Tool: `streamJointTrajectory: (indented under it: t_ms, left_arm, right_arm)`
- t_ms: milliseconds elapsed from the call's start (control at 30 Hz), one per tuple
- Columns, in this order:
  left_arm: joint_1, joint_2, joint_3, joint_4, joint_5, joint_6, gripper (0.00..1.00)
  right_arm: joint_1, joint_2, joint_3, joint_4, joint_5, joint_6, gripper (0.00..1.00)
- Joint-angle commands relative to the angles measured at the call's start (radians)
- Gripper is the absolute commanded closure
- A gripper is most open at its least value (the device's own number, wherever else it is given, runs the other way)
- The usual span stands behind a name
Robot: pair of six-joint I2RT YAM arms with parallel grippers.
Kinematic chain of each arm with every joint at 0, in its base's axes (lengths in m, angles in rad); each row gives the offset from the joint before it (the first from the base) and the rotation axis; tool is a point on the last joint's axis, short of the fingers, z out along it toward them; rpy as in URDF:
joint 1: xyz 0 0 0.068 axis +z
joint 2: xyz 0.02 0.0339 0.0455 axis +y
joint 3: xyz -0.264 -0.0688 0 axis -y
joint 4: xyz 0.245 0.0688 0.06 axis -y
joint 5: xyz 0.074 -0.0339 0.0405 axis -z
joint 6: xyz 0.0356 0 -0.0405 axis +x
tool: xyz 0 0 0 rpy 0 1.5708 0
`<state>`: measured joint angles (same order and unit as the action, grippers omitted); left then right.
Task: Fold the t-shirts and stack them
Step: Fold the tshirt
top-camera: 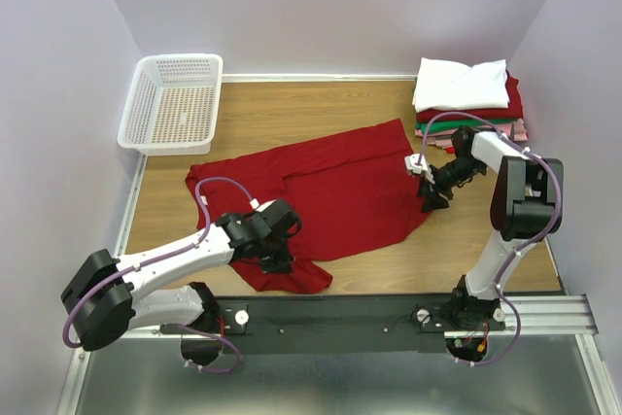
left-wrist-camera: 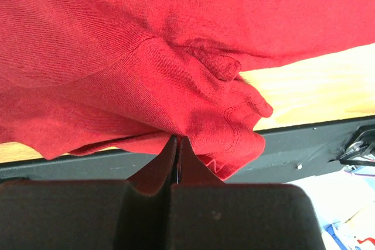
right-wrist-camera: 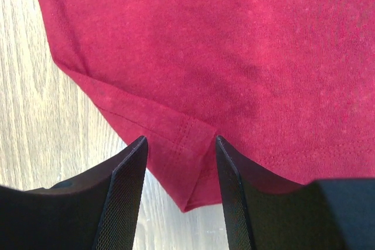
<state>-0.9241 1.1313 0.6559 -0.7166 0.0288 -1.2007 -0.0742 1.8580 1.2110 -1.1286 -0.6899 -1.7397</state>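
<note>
I see the dark red t-shirt (top-camera: 330, 182) spread rumpled mid-table. My left gripper (left-wrist-camera: 177, 144) is closed, pinching its bunched hem; my right gripper (right-wrist-camera: 179, 171) is spread, straddling its corner.

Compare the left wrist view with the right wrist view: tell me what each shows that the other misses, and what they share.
Only the left wrist view shows the left gripper shut on a bunched fold of the dark red t-shirt, with the black rail behind. Only the right wrist view shows the right gripper open, its fingers straddling a hemmed corner. Both show the shirt on the wooden table.
</note>
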Motion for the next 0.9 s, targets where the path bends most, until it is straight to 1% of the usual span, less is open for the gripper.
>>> streamJointTrajectory:
  t_ms: [0, 400, 500, 600, 700, 733, 800, 867]
  left_arm:
    - [0.004, -0.008, -0.013, 0.023, 0.022, 0.007, 1.00]
    - [0.004, -0.010, -0.022, 0.034, 0.030, 0.004, 1.00]
    - [0.004, -0.010, -0.025, 0.036, 0.031, 0.004, 1.00]
    - [0.004, -0.015, -0.032, 0.035, 0.033, 0.003, 1.00]
    - [0.004, -0.018, -0.035, 0.032, 0.033, 0.003, 1.00]
    - [0.004, -0.018, -0.036, 0.031, 0.033, 0.003, 1.00]
    - [0.004, -0.019, -0.039, 0.031, 0.033, 0.003, 1.00]
    - [0.004, -0.019, -0.041, 0.028, 0.036, 0.003, 1.00]
  right_arm:
    - [0.002, 0.032, 0.039, -0.004, -0.056, 0.009, 0.43]
    - [0.017, 0.092, 0.053, 0.029, -0.051, 0.048, 0.43]
    - [0.017, 0.095, 0.048, 0.029, -0.043, 0.052, 0.47]
    - [0.017, 0.083, 0.036, 0.029, -0.042, 0.054, 0.53]
    - [0.017, 0.070, 0.030, 0.029, -0.043, 0.057, 0.65]
    - [0.017, 0.063, 0.028, 0.029, -0.043, 0.061, 0.72]
    - [0.017, 0.050, 0.027, 0.029, -0.042, 0.069, 0.80]
    - [0.017, 0.037, 0.022, 0.027, -0.042, 0.071, 0.84]
